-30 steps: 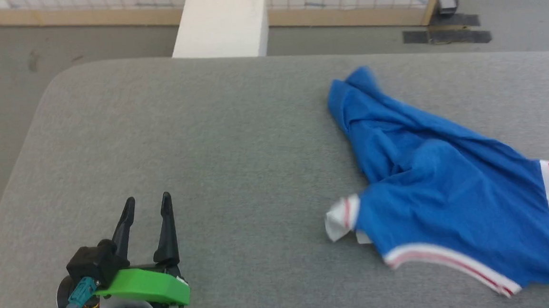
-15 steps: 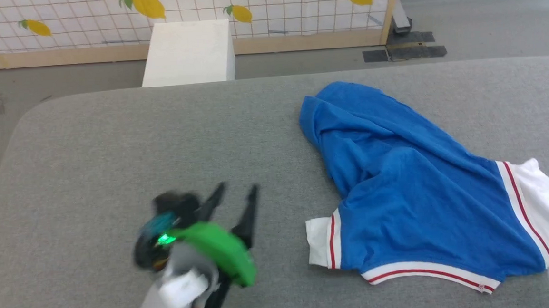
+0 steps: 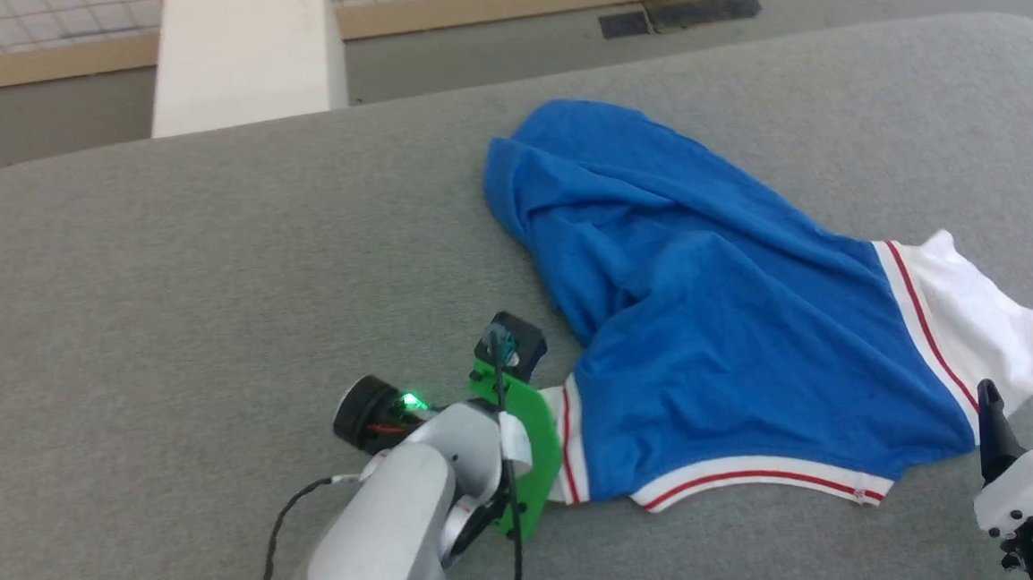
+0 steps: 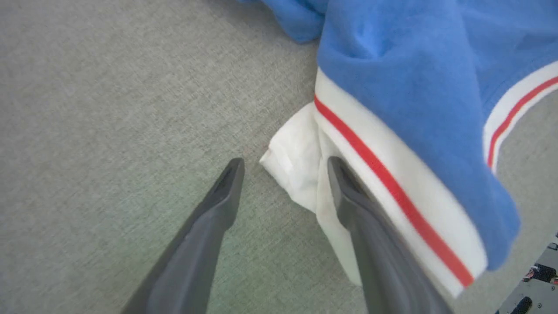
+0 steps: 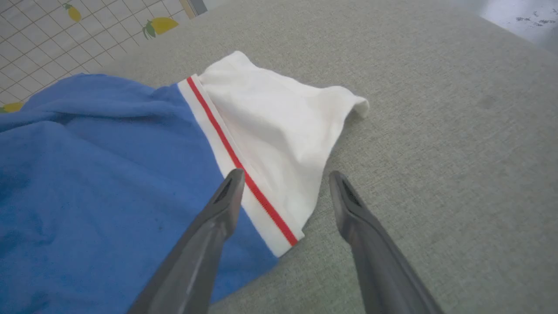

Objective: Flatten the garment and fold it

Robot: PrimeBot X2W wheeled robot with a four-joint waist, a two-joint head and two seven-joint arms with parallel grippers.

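A grey cloth-covered worktop [image 3: 166,284] fills the foreground, with a white block [image 3: 242,56] and a lemon-print screen [image 5: 43,35] beyond its far edge. The garment [image 3: 708,341] lies rumpled on the right half. Its blue body is bunched toward the far edge, its striped neckline faces the near edge, and 1 white sleeve sits at each end.

In the last second the left gripper [image 4: 283,163] has crossed from the near-left part of the worktop, well apart from the cloth, to the left sleeve [image 4: 296,161]. The head camera has swung too. The 2 fingers are spread, 1 over bare worktop and the other over the sleeve's edge (nothing pinched yet). That forearm reaches low, wrist turned toward the shirt.

The right gripper [image 5: 283,174], by the near-right corner, is likewise spread and empty, aimed at the right sleeve [image 5: 279,126]. Both arms look set to pinch the sleeves and pull the shirt flat.
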